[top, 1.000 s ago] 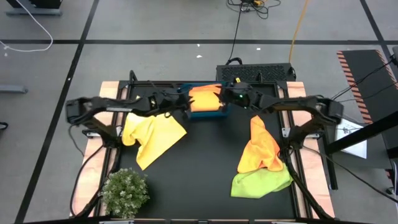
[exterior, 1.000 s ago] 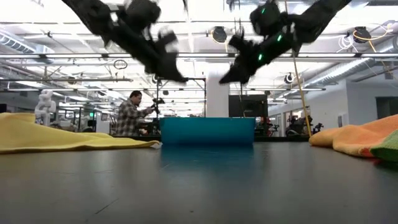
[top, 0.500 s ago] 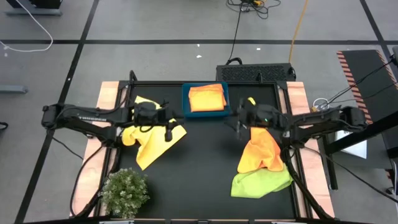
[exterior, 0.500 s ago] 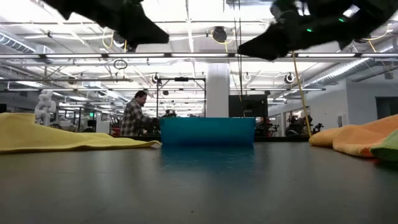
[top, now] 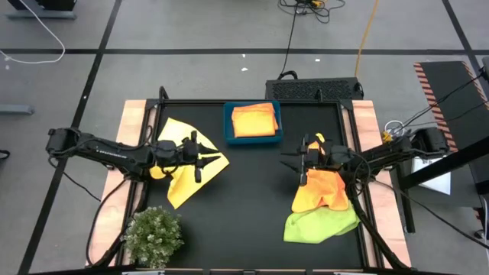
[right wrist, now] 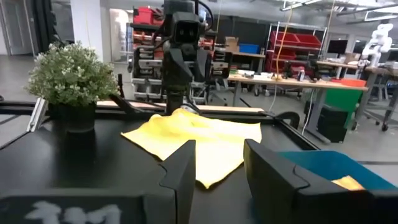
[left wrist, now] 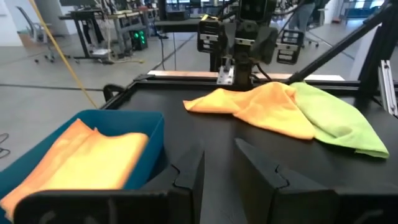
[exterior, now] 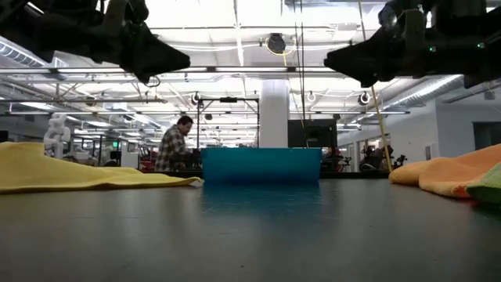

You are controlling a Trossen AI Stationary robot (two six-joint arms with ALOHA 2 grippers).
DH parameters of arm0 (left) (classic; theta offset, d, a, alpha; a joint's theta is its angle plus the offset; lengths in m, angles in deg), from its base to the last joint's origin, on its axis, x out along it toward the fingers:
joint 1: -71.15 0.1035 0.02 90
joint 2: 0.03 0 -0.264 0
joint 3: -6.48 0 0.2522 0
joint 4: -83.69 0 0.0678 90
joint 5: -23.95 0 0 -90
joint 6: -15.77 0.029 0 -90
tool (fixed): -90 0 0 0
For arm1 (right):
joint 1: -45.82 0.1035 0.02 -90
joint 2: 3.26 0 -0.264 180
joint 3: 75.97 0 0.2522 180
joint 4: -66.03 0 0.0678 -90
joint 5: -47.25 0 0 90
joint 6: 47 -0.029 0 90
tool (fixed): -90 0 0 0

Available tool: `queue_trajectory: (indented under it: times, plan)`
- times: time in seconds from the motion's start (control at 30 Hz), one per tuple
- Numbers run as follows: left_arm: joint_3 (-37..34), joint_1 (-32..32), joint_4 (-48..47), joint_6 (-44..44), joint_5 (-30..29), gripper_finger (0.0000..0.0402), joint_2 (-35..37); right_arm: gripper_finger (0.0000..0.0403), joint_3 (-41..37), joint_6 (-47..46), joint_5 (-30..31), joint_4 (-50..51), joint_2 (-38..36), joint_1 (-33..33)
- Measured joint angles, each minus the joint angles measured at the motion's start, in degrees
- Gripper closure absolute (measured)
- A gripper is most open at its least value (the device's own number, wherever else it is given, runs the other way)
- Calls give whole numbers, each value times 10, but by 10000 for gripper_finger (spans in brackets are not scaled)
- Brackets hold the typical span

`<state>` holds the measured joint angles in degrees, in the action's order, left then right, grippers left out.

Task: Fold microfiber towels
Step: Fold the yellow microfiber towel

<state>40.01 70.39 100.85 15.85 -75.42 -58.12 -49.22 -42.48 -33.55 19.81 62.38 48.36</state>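
Both arms have drawn back from the bin (top: 253,122), an orange towel (top: 254,121) folded inside, left gripper (top: 205,160) and right gripper (top: 298,163) empty with fingers slightly parted, free for the next towel.

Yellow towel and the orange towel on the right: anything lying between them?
Nothing: in the high view, only bare black table lies between the yellow towel and the orange towel.

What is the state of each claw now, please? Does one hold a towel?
Left claw: open, holding nothing, above the yellow towel.
Right claw: open, holding nothing, above the orange towel.
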Motion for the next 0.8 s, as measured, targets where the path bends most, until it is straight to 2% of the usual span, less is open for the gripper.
queue_trajectory:
  times: [0.27, 0.4, 0.63, 0.8]
  plan:
    - [3, 0, -27, 3, 1, 314, 0, 278, 23, -3, 2, 26, 21, 15]
    - [3, 1, -34, 19, -1, 314, 0, 278, 23, -2, 43, 37, 37, 9]
    - [3, 5, 16, 61, -46, 314, 0, 278, 38, 24, 43, 42, 51, -31]
    - [3, 28, 38, 69, -47, 314, 4, 278, 96, 56, 18, 130, 51, -62]
